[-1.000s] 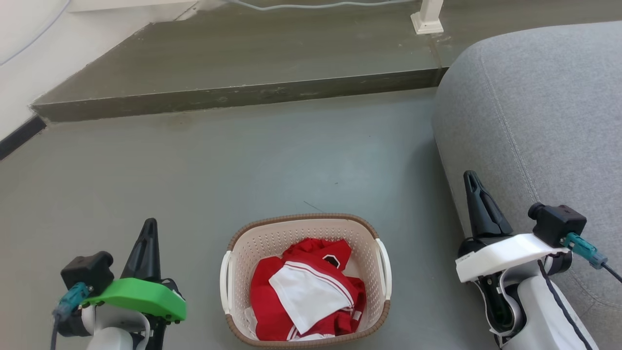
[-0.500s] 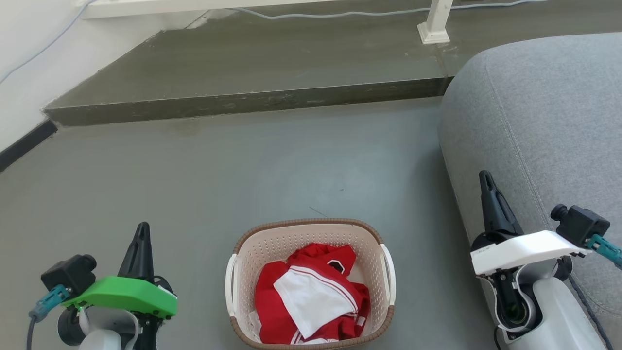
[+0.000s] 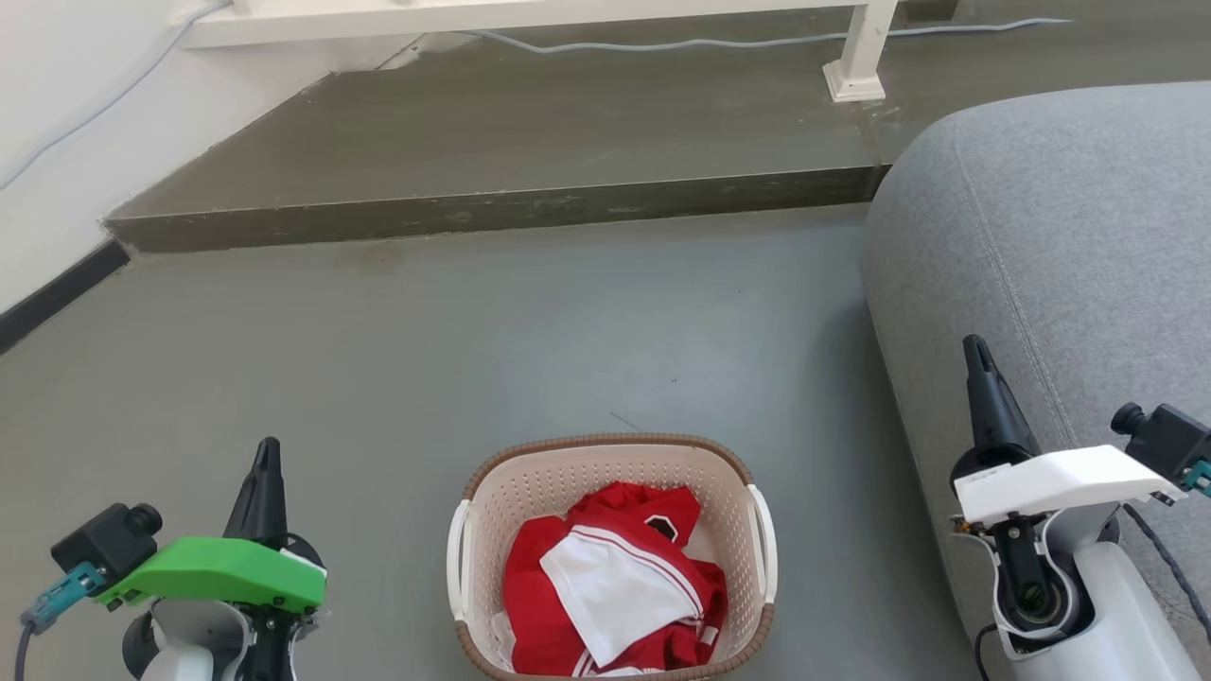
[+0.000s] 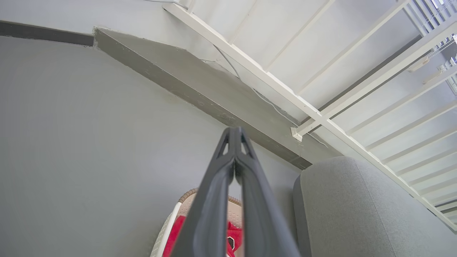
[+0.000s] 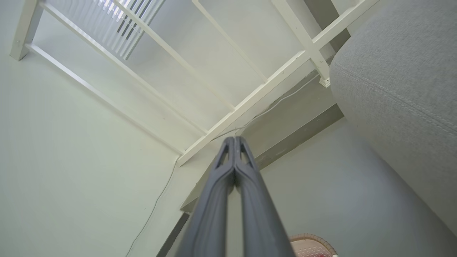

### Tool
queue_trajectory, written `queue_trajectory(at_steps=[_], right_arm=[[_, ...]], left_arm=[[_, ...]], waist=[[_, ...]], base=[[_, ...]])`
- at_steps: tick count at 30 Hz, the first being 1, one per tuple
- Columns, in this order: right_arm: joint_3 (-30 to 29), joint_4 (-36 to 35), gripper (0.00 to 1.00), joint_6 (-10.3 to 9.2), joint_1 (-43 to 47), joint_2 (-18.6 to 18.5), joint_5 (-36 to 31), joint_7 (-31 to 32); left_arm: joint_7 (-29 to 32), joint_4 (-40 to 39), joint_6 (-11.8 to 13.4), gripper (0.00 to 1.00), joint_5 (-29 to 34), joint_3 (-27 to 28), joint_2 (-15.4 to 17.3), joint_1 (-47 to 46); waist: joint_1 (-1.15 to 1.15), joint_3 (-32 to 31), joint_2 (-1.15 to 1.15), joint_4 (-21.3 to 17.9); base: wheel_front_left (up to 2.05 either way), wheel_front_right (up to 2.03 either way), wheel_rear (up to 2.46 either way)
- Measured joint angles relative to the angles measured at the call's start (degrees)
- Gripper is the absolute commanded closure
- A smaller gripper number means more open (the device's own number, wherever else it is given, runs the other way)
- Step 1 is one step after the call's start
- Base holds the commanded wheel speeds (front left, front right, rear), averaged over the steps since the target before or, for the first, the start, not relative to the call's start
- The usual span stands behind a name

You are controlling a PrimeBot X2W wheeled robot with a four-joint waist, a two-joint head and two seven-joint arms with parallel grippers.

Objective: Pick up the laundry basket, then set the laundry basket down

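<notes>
The laundry basket (image 3: 733, 487), cream perforated plastic with a brown woven-look rim and white side handles, stands on the grey floor at the bottom centre of the head view, holding red and white clothes (image 3: 605, 577). My left gripper (image 3: 266, 449) is shut and empty, well left of the basket. At the basket's right, beside the sofa, my right gripper (image 3: 974, 345) is shut with nothing in it. In the left wrist view the shut fingers (image 4: 234, 134) rise in front of the basket (image 4: 166, 232). The right wrist view shows shut fingers (image 5: 234, 141) and the basket rim (image 5: 307, 237) at the bottom edge.
A grey sofa (image 3: 1060, 246) fills the right side, close to my right arm. A raised dark step (image 3: 492, 203) runs across the floor beyond the basket, with a white railing post (image 3: 856, 66) and a cable (image 3: 662, 43) on it. A white wall (image 3: 57, 123) lies at left.
The whole head picture has shifted down and right, so the camera moved. Both grippers sit lower and farther out from the basket in the frame. The basket stays on the floor.
</notes>
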Motion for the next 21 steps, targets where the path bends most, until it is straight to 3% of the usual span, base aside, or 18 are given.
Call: queue_trajectory(at_steps=[21], right_arm=[[-2.21, 0.08, 1.0, -0.01, 0.08, -0.94, 17.38, 3.53]], left_arm=[[4.52, -0.34, -0.02, 1.0, -15.41, 2.26, -0.1, 0.01]], waist=[[0.0, -1.68, 0.0, 1.18]], base=[[0.0, 0.0, 0.0]])
